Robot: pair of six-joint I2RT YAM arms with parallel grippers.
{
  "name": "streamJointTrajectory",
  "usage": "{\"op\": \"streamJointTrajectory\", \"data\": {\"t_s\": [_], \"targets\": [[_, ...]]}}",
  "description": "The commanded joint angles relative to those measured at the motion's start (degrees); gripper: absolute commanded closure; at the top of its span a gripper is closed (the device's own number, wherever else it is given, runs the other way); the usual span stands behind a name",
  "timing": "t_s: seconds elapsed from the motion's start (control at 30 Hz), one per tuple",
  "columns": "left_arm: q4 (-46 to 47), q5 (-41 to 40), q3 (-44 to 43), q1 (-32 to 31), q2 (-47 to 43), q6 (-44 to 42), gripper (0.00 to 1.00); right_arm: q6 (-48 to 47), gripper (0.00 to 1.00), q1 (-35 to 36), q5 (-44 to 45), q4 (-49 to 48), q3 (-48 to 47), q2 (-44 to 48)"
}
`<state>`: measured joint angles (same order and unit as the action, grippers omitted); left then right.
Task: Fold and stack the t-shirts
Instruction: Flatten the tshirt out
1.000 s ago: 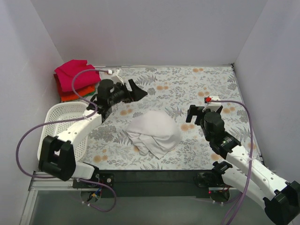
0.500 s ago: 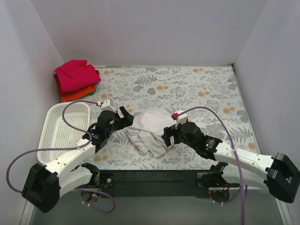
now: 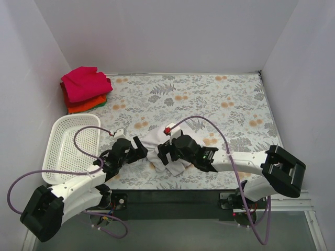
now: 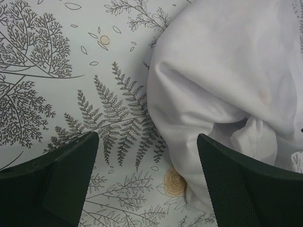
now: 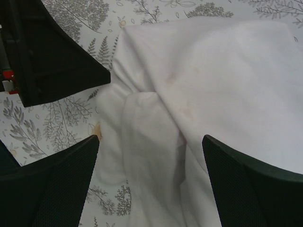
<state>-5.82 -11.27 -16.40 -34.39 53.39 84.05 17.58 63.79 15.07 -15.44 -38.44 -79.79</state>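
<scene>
Left fingers: spread open, holding nothing, poised over the left border of the white t-shirt.
Right fingers: spread open and empty, above the shirt's creased middle, close beside the left pair.
Step in hand: judged as taking hold so the shirt can be spread flat.
Method: close each pair on one outer layer at separate edges, not on the bunched roll, then draw apart evenly.
White t-shirt: crumpled heap with rolled folds and faint yellowish marks, lying by the near edge of the counter, about mid-width.
Folded stack: magenta-pink t-shirt on red-orange t-shirt, far left corner.
</scene>
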Motion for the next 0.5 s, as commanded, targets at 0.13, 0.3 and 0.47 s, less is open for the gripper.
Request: {"op": "streamJointTrajectory", "data": {"t_s": [0.13, 0.3, 0.47], "targets": [[1.2, 1.7, 0.7, -0.5, -2.1, 1.0, 0.22, -0.3, 0.19, 2.2, 1.7, -4.8, -5.9, -6.2], [2.0, 2.3, 1.3, -0.5, -1.9, 0.9, 0.22, -0.3, 0.21, 2.2, 1.7, -5.0, -8.6, -11.3], [4.9, 4.2, 1.8, -0.6, -0.6, 0.6, 0.22, -0.5, 0.31, 2.2, 4.0, -5.0, -9.6, -13.6]]}}
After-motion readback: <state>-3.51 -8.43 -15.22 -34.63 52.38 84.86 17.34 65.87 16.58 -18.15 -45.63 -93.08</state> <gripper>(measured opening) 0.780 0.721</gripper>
